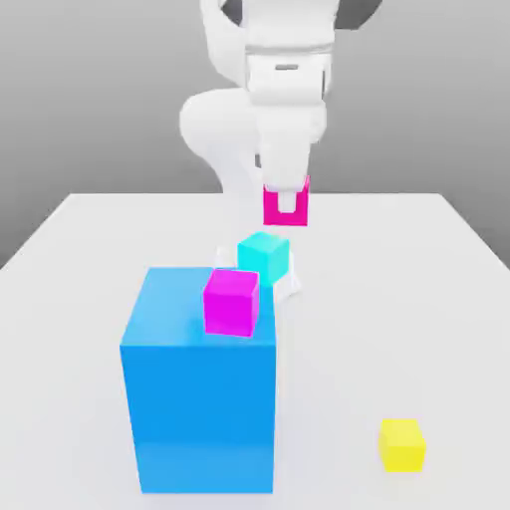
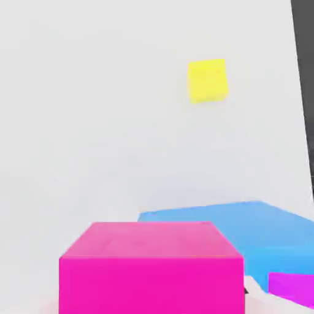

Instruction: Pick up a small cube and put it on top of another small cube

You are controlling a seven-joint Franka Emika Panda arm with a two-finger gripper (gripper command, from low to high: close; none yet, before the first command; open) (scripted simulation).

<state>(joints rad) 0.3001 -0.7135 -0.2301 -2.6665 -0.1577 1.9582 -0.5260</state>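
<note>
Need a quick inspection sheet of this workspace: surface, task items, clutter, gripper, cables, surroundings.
Surface: white table, flat.
Job's things: hot-pink cube held off the table; yellow cube alone on the table, near the front at the exterior view's right.
Clutter: large blue block with a magenta cube on top; cyan cube behind it.
Gripper: gripper shut on the hot-pink cube.
Cables: nothing seen.
Surroundings: plain grey backdrop.

Hot-pink small cube [image 1: 286, 206] held aloft, upright.
</note>
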